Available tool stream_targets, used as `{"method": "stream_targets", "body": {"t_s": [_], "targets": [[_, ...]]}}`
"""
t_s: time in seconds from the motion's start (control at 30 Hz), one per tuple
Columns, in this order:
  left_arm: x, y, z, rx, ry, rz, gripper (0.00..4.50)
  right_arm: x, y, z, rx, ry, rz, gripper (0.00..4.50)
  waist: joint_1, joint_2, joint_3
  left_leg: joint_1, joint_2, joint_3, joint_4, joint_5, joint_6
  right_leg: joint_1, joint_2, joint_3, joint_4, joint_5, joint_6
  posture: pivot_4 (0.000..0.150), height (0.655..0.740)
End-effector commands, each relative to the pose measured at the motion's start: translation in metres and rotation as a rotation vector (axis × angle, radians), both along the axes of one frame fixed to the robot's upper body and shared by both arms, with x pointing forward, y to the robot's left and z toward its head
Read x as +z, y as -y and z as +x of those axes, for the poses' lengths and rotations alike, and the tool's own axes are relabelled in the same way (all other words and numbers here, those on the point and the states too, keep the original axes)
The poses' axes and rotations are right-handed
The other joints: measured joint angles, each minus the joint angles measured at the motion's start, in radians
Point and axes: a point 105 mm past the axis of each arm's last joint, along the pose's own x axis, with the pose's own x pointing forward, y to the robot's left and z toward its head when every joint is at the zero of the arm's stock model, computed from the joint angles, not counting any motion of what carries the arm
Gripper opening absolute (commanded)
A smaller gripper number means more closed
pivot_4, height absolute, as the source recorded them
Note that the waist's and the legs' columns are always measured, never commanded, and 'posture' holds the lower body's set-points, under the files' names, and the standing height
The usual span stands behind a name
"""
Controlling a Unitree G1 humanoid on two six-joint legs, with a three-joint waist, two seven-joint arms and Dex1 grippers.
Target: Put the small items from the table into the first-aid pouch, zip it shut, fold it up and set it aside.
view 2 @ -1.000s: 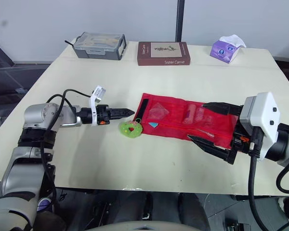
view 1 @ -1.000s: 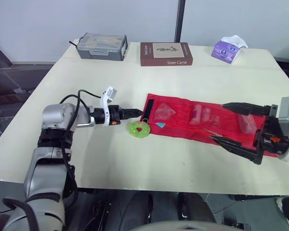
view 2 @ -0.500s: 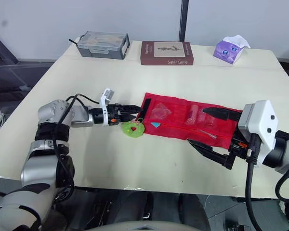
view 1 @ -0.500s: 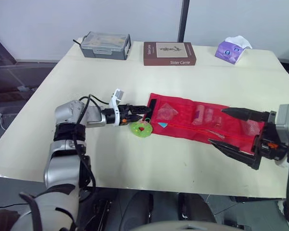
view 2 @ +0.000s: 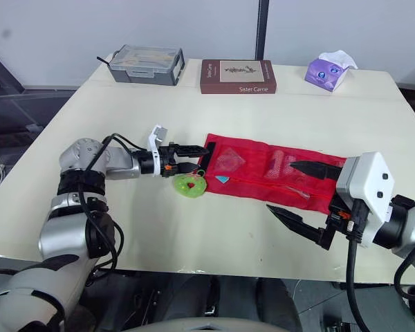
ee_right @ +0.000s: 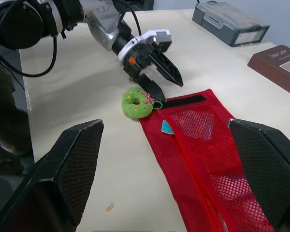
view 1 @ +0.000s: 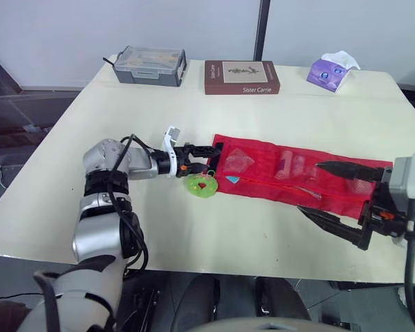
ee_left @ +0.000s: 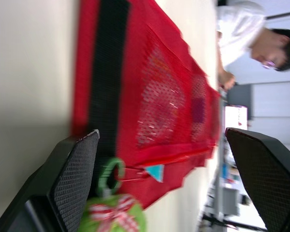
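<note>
Red mesh makes up the first-aid pouch (view 1: 283, 176), which lies unfolded and flat on the table (view 1: 194, 111), running from near the middle toward the right edge. Pale items show through its pockets. A black strip (ee_right: 186, 100) crosses its left end, and a small teal tag (view 1: 230, 180) sits at the near left corner. A green doughnut-shaped charm (view 1: 201, 185) with a red-and-white bow lies touching that same corner.

The left gripper (view 1: 205, 153) is released, its two black fingers spread apart at the pouch's left end, one by the black strip and the other just above the charm; whether either touches cannot be told. The right gripper (view 1: 335, 196) is also released, fingers wide, hovering over the pouch's right part near the table's near edge and grasping nothing.

Along the far edge stand a grey case (view 1: 150, 66) toward the left corner, a brown book (view 1: 241, 67) in the middle and a purple tissue pack (view 1: 328, 70) toward the right. A person (ee_left: 246, 29) in a white top shows beyond the table in the left wrist view.
</note>
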Motion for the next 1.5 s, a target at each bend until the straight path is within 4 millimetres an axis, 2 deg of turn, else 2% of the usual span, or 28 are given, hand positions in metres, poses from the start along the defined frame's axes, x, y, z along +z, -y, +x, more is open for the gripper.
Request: {"method": "stream_targets", "body": {"t_s": [0.03, 0.13, 0.2, 0.37, 0.47, 0.77, 0.87, 1.1, 1.23, 1.3, 1.33, 1.5], "targets": [[0.005, 0.019, 0.014, -0.012, 0.103, 0.059, 4.50, 0.007, -0.002, -0.002, -0.001, 0.058, -0.005, 4.38, 0.008, 0.000, 0.000, 0.000, -0.001, 0.000, 0.000, 0.000, 0.000, 0.000, -0.002, -0.001, 0.000, 0.000, 0.000, 0.150, 0.7400], [-0.003, 0.024, 0.020, -0.022, 0.147, 0.127, 4.50, 0.008, -0.003, -0.002, -0.001, 0.062, -0.003, 4.38, 0.014, 0.000, -0.001, 0.000, -0.003, 0.000, 0.000, 0.000, 0.000, 0.000, -0.004, -0.001, 0.000, 0.000, 0.000, 0.150, 0.7400], [-0.004, 0.031, 0.024, -0.030, 0.145, 0.114, 4.50, 0.009, -0.003, -0.002, -0.005, 0.064, -0.003, 4.38, 0.013, 0.000, -0.001, 0.000, -0.003, 0.000, 0.000, 0.000, 0.000, 0.000, -0.004, -0.001, 0.000, -0.002, -0.004, 0.150, 0.7400], [0.010, 0.053, 0.020, -0.092, 0.048, -0.085, 4.50, 0.009, -0.003, -0.005, -0.019, 0.067, 0.001, 4.38, 0.013, -0.001, -0.001, -0.001, -0.003, 0.000, 0.000, 0.000, 0.000, 0.000, -0.003, -0.001, 0.000, -0.002, -0.003, 0.150, 0.7400], [0.019, 0.060, 0.015, -0.138, 0.013, -0.163, 4.50, 0.008, -0.003, -0.006, -0.033, 0.063, 0.002, 4.38, 0.009, -0.001, 0.000, -0.001, -0.003, 0.000, 0.000, 0.000, 0.001, 0.000, -0.002, -0.002, -0.001, 0.000, 0.000, 0.150, 0.7400], [0.035, 0.060, 0.006, -0.202, 0.006, -0.242, 4.50, 0.006, -0.002, -0.009, -0.055, 0.055, 0.016, 4.38, 0.000, -0.001, 0.000, -0.001, -0.003, -0.001, 0.000, 0.000, 0.001, 0.000, -0.001, -0.001, 0.000, 0.000, 0.001, 0.150, 0.7400], [0.033, 0.054, -0.002, -0.241, 0.002, -0.212, 4.50, 0.004, -0.002, -0.009, -0.060, 0.046, 0.020, 4.38, -0.001, -0.001, 0.000, -0.001, -0.003, -0.001, 0.000, 0.000, 0.001, 0.000, -0.001, -0.001, 0.000, 0.000, 0.001, 0.150, 0.7400], [0.010, 0.051, -0.019, -0.274, -0.018, -0.166, 4.50, 0.000, -0.002, -0.008, -0.060, 0.028, 0.020, 4.38, -0.001, -0.001, -0.001, 0.000, -0.002, 0.000, 0.000, 0.000, 0.001, 0.000, -0.002, 0.000, 0.000, 0.000, 0.000, 0.150, 0.7400], [0.005, 0.053, -0.018, -0.243, -0.008, -0.181, 3.56, 0.000, -0.003, -0.007, -0.037, 0.017, 0.019, 4.50, 0.002, -0.001, -0.001, -0.001, -0.002, -0.001, 0.001, 0.000, 0.001, 0.000, -0.002, -0.001, 0.000, 0.000, 0.000, 0.150, 0.7400], [0.007, 0.050, -0.018, -0.225, -0.003, -0.197, 2.70, -0.001, -0.005, -0.007, -0.023, 0.010, 0.022, 4.50, 0.002, -0.001, 0.000, -0.001, -0.002, -0.001, 0.001, 0.000, 0.001, 0.000, -0.002, -0.001, 0.000, 0.000, 0.000, 0.150, 0.7400], [0.008, 0.048, -0.018, -0.216, -0.002, -0.206, 2.54, -0.001, -0.006, -0.007, -0.018, 0.005, 0.025, 4.50, 0.001, -0.001, 0.000, -0.001, -0.002, -0.001, 0.001, 0.000, 0.001, 0.000, -0.002, -0.001, 0.000, 0.000, 0.000, 0.150, 0.7400], [0.013, 0.040, -0.020, -0.172, 0.002, -0.255, 0.84, -0.005, -0.014, -0.003, 0.017, -0.041, 0.058, 4.50, -0.002, -0.001, -0.001, 0.000, -0.002, -0.001, 0.001, 0.000, 0.001, 0.000, -0.001, -0.001, 0.000, 0.000, 0.000, 0.150, 0.7400]]}}
